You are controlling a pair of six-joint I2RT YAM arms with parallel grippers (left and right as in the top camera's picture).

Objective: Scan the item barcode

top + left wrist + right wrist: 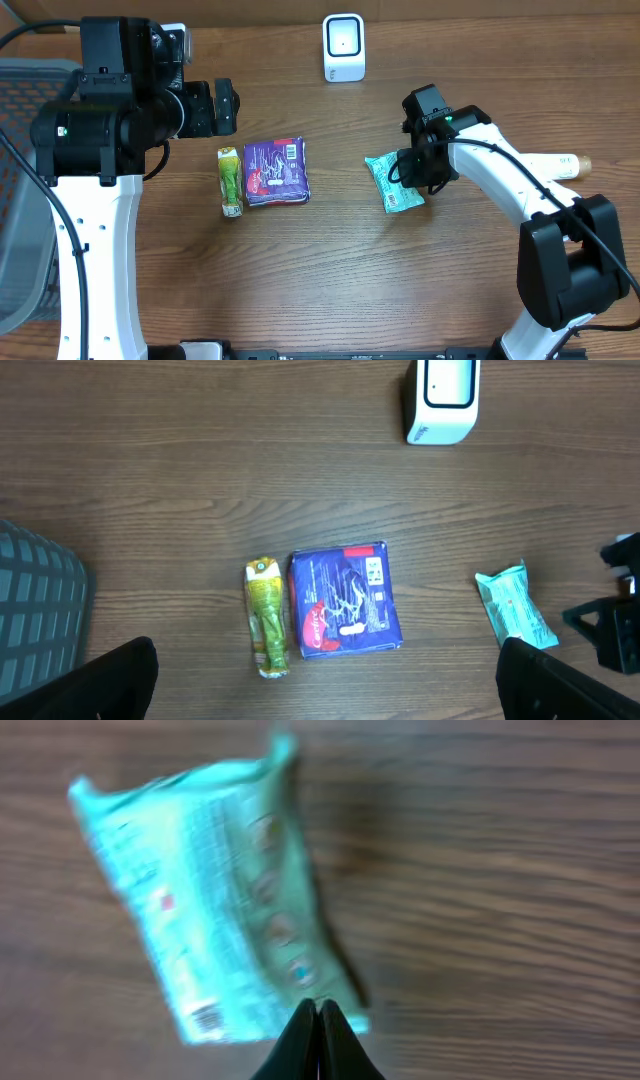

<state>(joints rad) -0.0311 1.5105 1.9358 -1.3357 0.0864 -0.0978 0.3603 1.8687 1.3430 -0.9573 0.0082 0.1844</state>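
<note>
A teal packet (392, 182) (512, 608) lies right of the table's middle, and a small barcode shows near its lower corner in the blurred right wrist view (210, 910). My right gripper (414, 178) (318, 1008) is shut, its fingertips empty just over the packet's near edge. A dark shadow runs along that side of the packet. The white scanner (343, 47) (442, 398) stands upright at the back centre. My left gripper (225, 107) (335, 690) hangs wide open high above the left side, with nothing between its fingers.
A purple packet (276, 172) (343, 600) and a slim green-yellow packet (231, 181) (267, 618) lie side by side left of centre. A grey basket (25, 200) (40, 620) stands at the left edge. A cream bottle-like item (555, 165) lies at the far right.
</note>
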